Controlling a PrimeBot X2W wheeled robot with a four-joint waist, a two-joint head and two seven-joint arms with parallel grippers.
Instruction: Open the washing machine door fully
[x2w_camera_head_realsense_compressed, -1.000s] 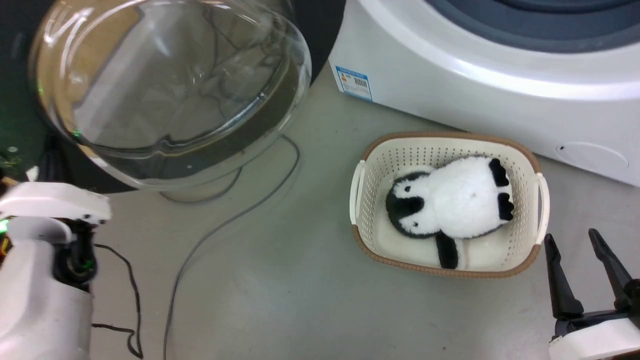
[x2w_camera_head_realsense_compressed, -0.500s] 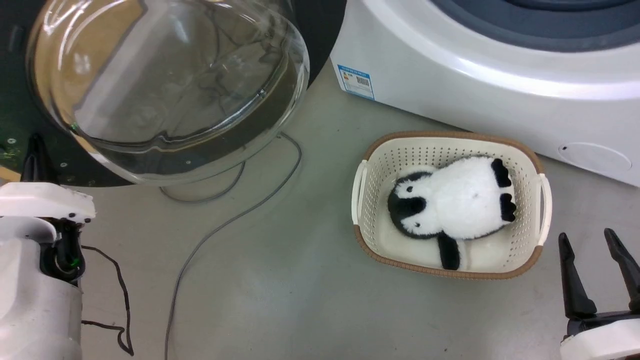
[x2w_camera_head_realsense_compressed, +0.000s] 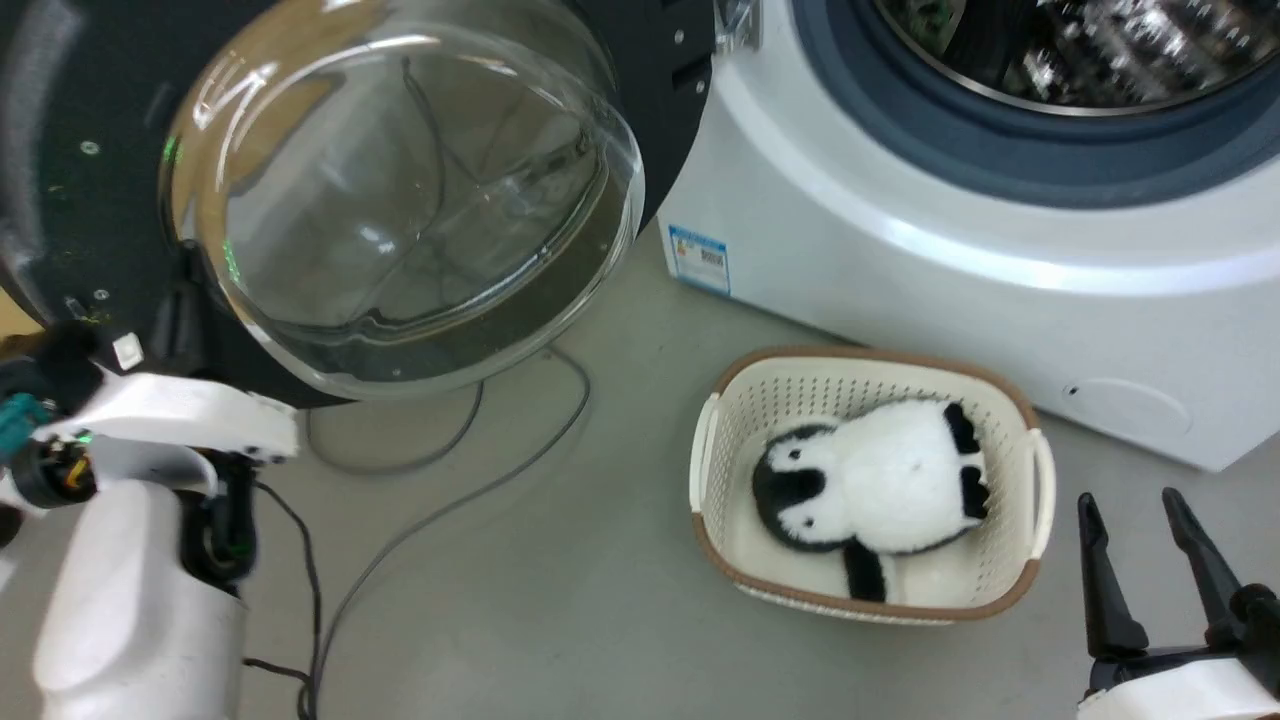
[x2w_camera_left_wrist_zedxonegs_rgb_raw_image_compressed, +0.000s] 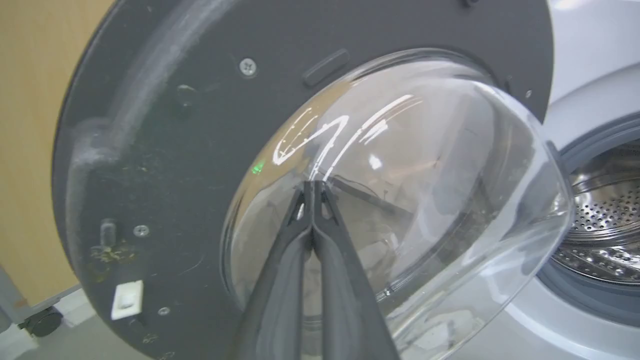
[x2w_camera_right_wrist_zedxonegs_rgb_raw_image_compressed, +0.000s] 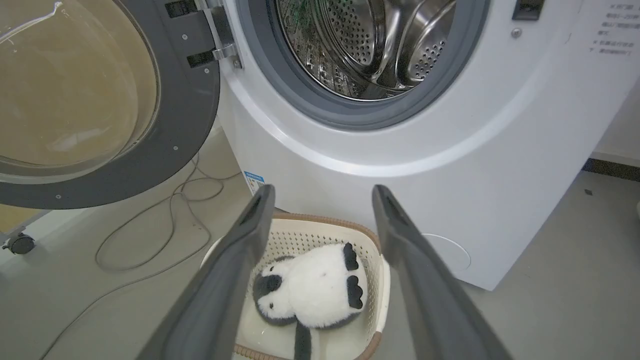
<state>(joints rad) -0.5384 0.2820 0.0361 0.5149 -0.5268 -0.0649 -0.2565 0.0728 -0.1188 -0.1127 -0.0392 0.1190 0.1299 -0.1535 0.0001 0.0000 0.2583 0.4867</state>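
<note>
At the washing machine (x2w_camera_head_realsense_compressed: 900, 270) front, low over the floor (x2w_camera_head_realsense_compressed: 560, 620): L pincer (x2w_camera_left_wrist_zedxonegs_rgb_raw_image_compressed: 312, 187) pinched fully shut, R pincer (x2w_camera_right_wrist_zedxonegs_rgb_raw_image_compressed: 324, 194) spread wide, nothing in either.
L pincer's long dark fingers meet tip to tip in front of the bulging clear glass bowl (x2w_camera_left_wrist_zedxonegs_rgb_raw_image_compressed: 425, 165) of the washing machine door (x2w_camera_left_wrist_zedxonegs_rgb_raw_image_compressed: 165, 150); can't tell if they touch the glass. Door stands open on robot's left of the machine, hinged at its edge, matte dark-grey inner face w/ screws toward the cam. R pincer sits near, but apart from, a cream perforated basket (x2w_camera_head_realsense_compressed: 870, 357) w/ brown woven-look rim, a fluffy b&w penguin plush (x2w_camera_head_realsense_compressed: 890, 480) lying in it. Machine: smooth glossy white shell, blue-grey rubber gasket (x2w_camera_head_realsense_compressed: 1000, 165), shiny perforated steel drum (x2w_camera_right_wrist_zedxonegs_rgb_raw_image_compressed: 370, 45), small blue sticker (x2w_camera_head_realsense_compressed: 698, 258), round flap (x2w_camera_head_realsense_compressed: 1130, 405) low on front. Thin grey cables (x2w_camera_head_realsense_compressed: 440, 510) loop on the dull grey floor.
</note>
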